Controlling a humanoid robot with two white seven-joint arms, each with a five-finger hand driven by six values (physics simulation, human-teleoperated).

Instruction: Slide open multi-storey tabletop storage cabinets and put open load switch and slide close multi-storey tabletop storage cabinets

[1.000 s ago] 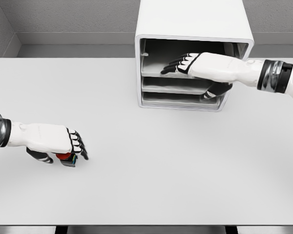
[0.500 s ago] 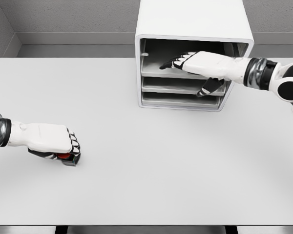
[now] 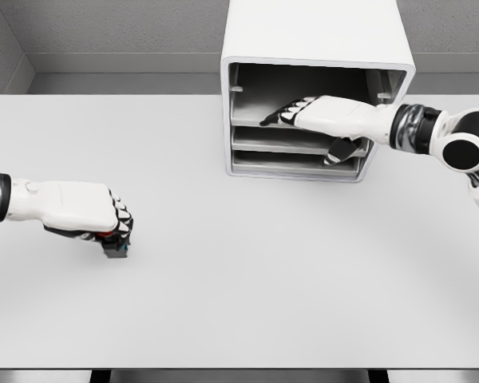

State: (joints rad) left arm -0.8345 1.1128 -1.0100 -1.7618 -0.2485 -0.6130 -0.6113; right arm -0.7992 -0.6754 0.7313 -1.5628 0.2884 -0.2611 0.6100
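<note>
Head view: we are reaching our right hand (image 3: 319, 118) into the front of the storage cabinet (image 3: 315, 48), fingers (image 3: 281, 116) extended flat over the top tray (image 3: 251, 120) and thumb hanging below, in front of the middle tray (image 3: 279, 142); nothing is gripped there. We are holding our left hand (image 3: 80, 211) at the table's (image 3: 263, 271) left side, well apart from the cabinet, fingers curled around the load switch (image 3: 116, 244), whose red and dark body is peeking out below the knuckles. We judge the step to be sliding a tray out. To do it well, we are planning to hook the fingertips on the tray's front lip, pull straight toward us, and keep the switch clamped and clear of the table until the tray is out.
</note>
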